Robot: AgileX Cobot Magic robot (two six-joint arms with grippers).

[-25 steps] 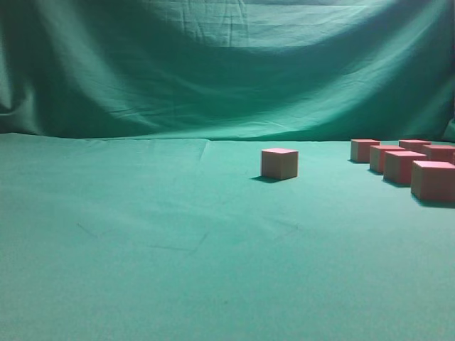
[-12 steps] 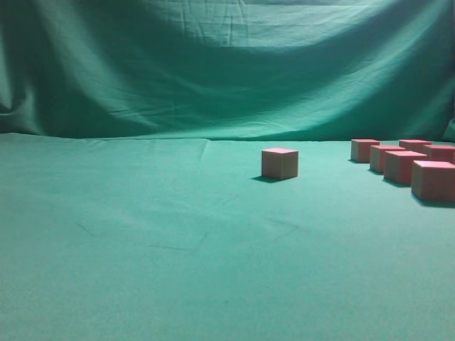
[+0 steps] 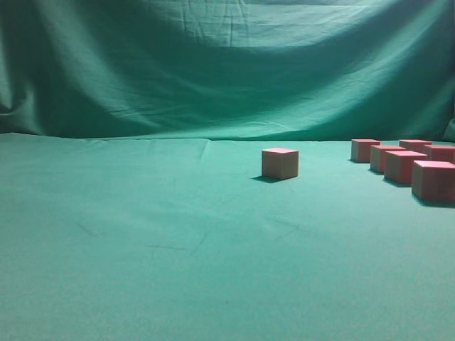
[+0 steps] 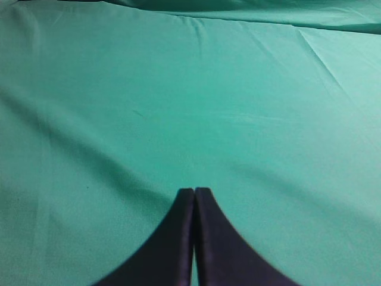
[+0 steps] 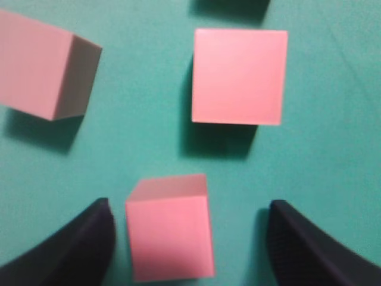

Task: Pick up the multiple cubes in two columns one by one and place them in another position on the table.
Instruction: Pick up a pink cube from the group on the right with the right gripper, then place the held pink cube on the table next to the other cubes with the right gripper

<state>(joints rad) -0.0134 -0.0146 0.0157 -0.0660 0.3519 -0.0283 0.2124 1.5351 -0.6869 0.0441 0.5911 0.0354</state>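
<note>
Exterior view: cubes (image 3: 405, 160) dot teal table (image 3: 142, 241), cloth backdrop (image 3: 213, 64).

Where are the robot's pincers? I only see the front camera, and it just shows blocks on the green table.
Observer: The right pincer is open, with one block between its fingers.
Operator: Is it squeezing it?
Observer: No, there is a gap on both sides, wider on one.
Operator: What about the other one?
Observer: The left pincer is shut and empty, over bare table.
Operator: Any blocks past the right one?
Observer: Yes, a square-on block and a turned block.
</note>
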